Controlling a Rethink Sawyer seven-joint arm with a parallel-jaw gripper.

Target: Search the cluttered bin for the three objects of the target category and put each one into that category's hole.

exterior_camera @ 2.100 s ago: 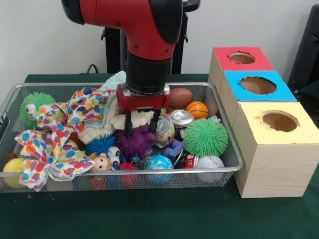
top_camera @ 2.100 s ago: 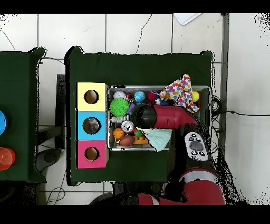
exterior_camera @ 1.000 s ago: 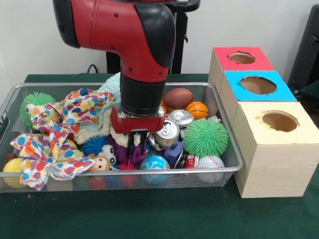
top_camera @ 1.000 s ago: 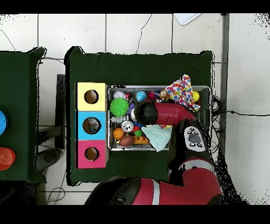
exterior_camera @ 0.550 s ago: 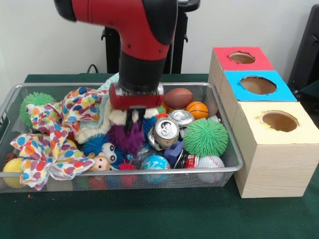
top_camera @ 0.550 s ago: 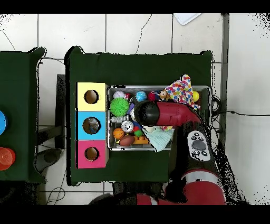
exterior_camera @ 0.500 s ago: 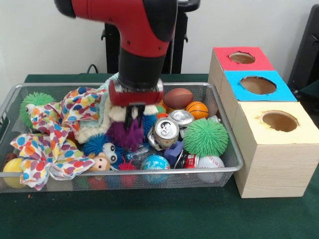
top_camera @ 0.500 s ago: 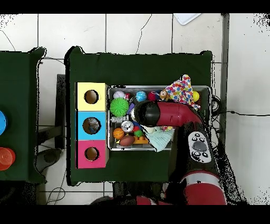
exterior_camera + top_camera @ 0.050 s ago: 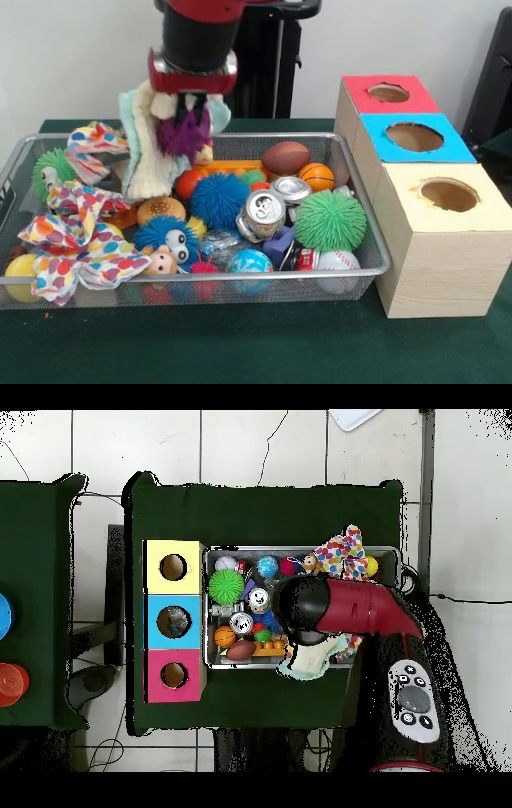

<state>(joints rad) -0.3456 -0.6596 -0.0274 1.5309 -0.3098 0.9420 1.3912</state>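
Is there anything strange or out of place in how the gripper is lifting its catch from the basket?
Yes. The gripper holds a purple spiky ball above the basket, but a pale knitted cloth hangs from it too, draped down towards the toys. It looks caught by accident.

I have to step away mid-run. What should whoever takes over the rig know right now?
Pincer: raised above the wire bin, shut on the purple spiky toy; a pale cloth hangs up with it.
Other spiky balls in the bin: green, blue, a green one with eyes, a blue one with eyes.
Holes: red box, blue box, yellow box. I cannot see inside them from the front.
Done: one toy lifted.
Left: shed the cloth, drop the toy in its hole, find the others.
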